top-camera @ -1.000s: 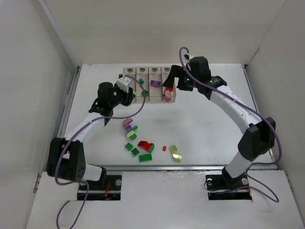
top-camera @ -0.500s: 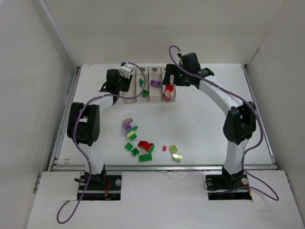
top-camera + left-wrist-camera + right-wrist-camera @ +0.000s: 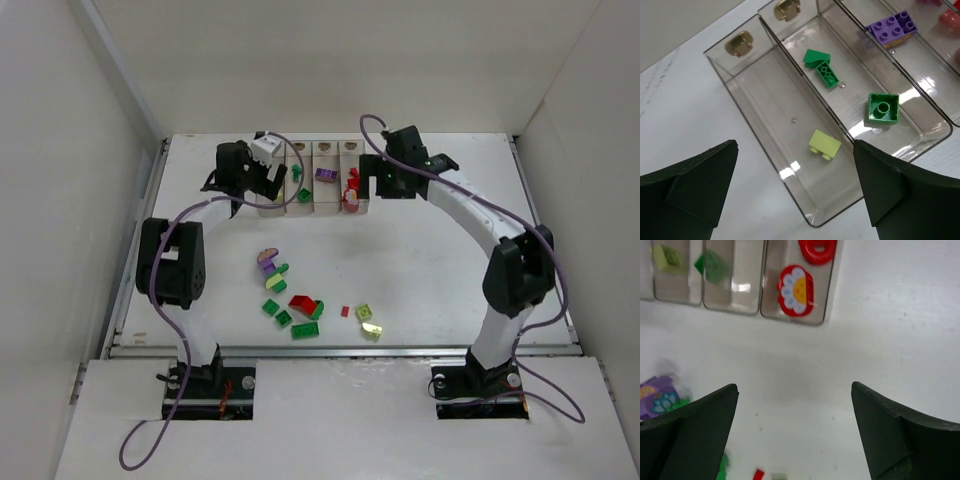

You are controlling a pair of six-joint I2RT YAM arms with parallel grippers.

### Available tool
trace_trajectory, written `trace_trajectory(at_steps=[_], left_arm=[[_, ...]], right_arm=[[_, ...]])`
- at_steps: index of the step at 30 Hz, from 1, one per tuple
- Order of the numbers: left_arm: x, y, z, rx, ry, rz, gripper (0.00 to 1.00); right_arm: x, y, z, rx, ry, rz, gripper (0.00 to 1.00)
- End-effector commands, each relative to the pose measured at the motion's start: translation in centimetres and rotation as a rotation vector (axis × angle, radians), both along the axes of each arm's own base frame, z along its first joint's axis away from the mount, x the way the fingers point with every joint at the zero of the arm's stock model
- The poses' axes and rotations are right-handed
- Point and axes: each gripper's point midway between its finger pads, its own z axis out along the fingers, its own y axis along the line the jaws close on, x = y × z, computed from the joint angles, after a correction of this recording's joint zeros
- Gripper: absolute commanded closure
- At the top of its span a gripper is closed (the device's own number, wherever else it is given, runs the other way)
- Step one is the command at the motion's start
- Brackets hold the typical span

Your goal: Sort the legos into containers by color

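Note:
The containers (image 3: 314, 178) are four clear boxes in a row at the back of the table. My left gripper (image 3: 795, 145) hangs open over the near end of the leftmost box (image 3: 747, 80). A yellow-green brick (image 3: 825, 145) lies loose in that box. The box beside it holds green bricks (image 3: 883, 107), and the third a purple brick (image 3: 891, 27). My right gripper (image 3: 795, 387) is open and empty over bare table just in front of the rightmost box, which holds a red flower piece (image 3: 796, 290) and a red ring (image 3: 817, 249). Several loose legos (image 3: 302, 303) lie mid-table.
White enclosure walls (image 3: 110, 150) rise on the left, back and right of the table. A metal rail (image 3: 340, 350) runs along the near edge. A purple flower piece (image 3: 267, 262) lies at the top of the loose pile, nearest the boxes.
The left arm has swung up over the leftmost container and its jaws have opened. The right gripper has drawn a little to the right, away from the rightmost container.

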Motion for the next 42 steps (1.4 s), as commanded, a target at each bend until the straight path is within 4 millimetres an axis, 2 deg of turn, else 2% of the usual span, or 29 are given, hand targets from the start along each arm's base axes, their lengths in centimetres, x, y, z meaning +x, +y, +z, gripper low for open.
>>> trace_trajectory(at_steps=[1, 2, 3, 5, 6, 7, 9, 10, 11, 12, 13, 14, 15, 17, 18, 22, 24, 28, 31, 40, 42], left_arm=[[-1.1, 1.4, 6.6, 0.012, -0.122, 0.063, 0.0], [-1.8, 2.0, 6.6, 0.025, -0.107, 0.085, 0.0], [-2.5, 2.5, 7.8, 0.033, -0.122, 0.111, 0.0], [-4.4, 4.0, 6.3, 0.078, -0.045, 0.168, 0.0], [-5.4, 4.4, 6.9, 0.085, -0.043, 0.182, 0.0], [-6.4, 4.8, 6.7, 0.096, -0.023, 0.192, 0.0], [-8.9, 5.3, 4.5, 0.119, 0.052, 0.196, 0.0], [-9.8, 5.4, 5.7, 0.099, 0.026, 0.205, 0.0], [-10.8, 5.3, 5.4, 0.09, 0.042, 0.2, 0.0], [-12.1, 4.8, 4.2, 0.073, 0.071, 0.182, 0.0], [-12.8, 4.7, 5.3, 0.059, 0.039, 0.172, 0.0], [-13.6, 4.1, 5.3, 0.044, 0.039, 0.156, 0.0], [-14.5, 3.5, 4.4, 0.042, 0.047, 0.134, 0.0], [-15.4, 2.9, 6.0, 0.015, -0.017, 0.103, 0.0], [-16.2, 2.6, 5.3, 0.012, -0.012, 0.086, 0.0], [-17.4, 1.8, 6.4, 0.001, -0.089, 0.053, 0.0], [-17.7, 1.5, 6.0, 0.003, -0.081, 0.043, 0.0], [-17.6, 1.9, 6.2, 0.009, -0.091, 0.063, 0.0], [-17.6, 2.0, 6.2, 0.013, -0.092, 0.072, 0.0], [-17.3, 2.2, 4.8, 0.04, -0.072, 0.072, 0.0], [-17.1, 2.2, 4.4, 0.042, -0.063, 0.072, 0.0]], right_arm=[[-4.0, 0.0, 2.4, -0.068, -0.046, 0.037, 0.0], [-5.5, 0.8, 1.8, -0.078, -0.027, 0.07, 0.0], [-7.3, 0.7, -0.2, -0.098, 0.029, 0.097, 0.0], [-10.5, 1.1, -1.7, -0.097, 0.1, 0.16, 0.0], [-12.1, 1.9, -3.0, -0.103, 0.139, 0.189, 0.0], [-14.1, 1.3, -4.9, -0.131, 0.199, 0.197, 0.0], [-16.8, 1.9, -6.4, -0.14, 0.258, 0.221, 0.0], [-18.0, 1.5, -7.4, -0.153, 0.288, 0.222, 0.0], [-18.7, 1.6, -7.5, -0.153, 0.295, 0.225, 0.0], [-19.3, 1.5, -8.1, -0.159, 0.311, 0.226, 0.0], [-20.2, 1.9, -8.1, -0.156, 0.316, 0.253, 0.03], [-20.5, 2.2, -8.4, -0.149, 0.303, 0.264, 0.05], [-20.9, 2.5, -8.7, -0.144, 0.309, 0.281, 0.08], [-21.5, 2.8, -9.0, -0.139, 0.317, 0.3, 0.11], [-21.5, 3.0, -8.9, -0.132, 0.311, 0.315, 0.13], [-22.2, 3.4, -9.1, -0.119, 0.312, 0.37, 0.24], [-21.9, 3.6, -9.0, -0.131, 0.312, 0.385, 0.27], [-22.6, 3.8, -10.2, -0.225, 0.376, 0.443, 0.27], [-22.8, 3.1, -11.2, -0.291, 0.409, 0.431, 0.27], [-23.9, 3.0, -12.8, -0.307, 0.473, 0.428, 0.27], [-23.8, 3.1, -13.2, -0.31, 0.477, 0.427, 0.31]])
